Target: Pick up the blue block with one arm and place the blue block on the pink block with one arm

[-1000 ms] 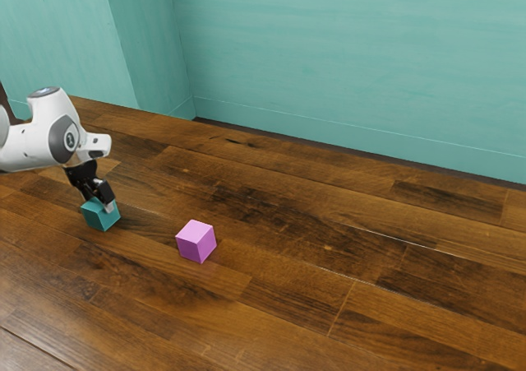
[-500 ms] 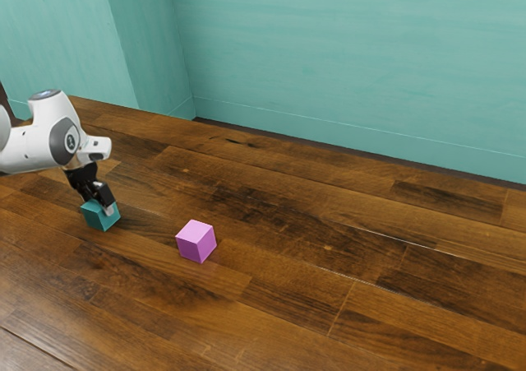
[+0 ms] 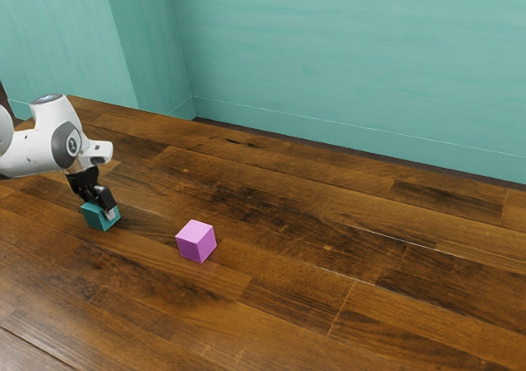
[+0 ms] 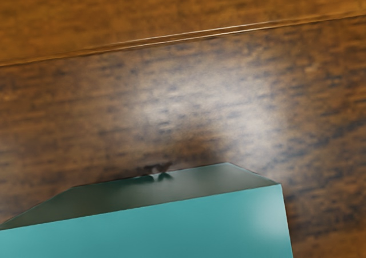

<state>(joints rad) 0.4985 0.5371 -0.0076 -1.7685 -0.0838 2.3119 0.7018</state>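
Observation:
The blue block point(image 3: 100, 217), a teal cube, rests on the wooden floor at the exterior view's left. My gripper point(image 3: 96, 200) is lowered onto it from above, open, with one finger on each side of the cube's top. In the wrist view the blue block point(image 4: 171, 223) lies large and close just under my hand. The pink block point(image 3: 196, 241) sits on the floor to the exterior view's right of the blue one, about two block widths away, with nothing on top of it.
The dark wooden floor point(image 3: 329, 248) stretches wide toward the exterior view's right. Teal walls point(image 3: 345, 58) close off the back and the far left corner. Nothing else lies near the two blocks.
My hand has sunk a little lower over the blue block and shifted slightly to the exterior view's right. Neither block has moved.

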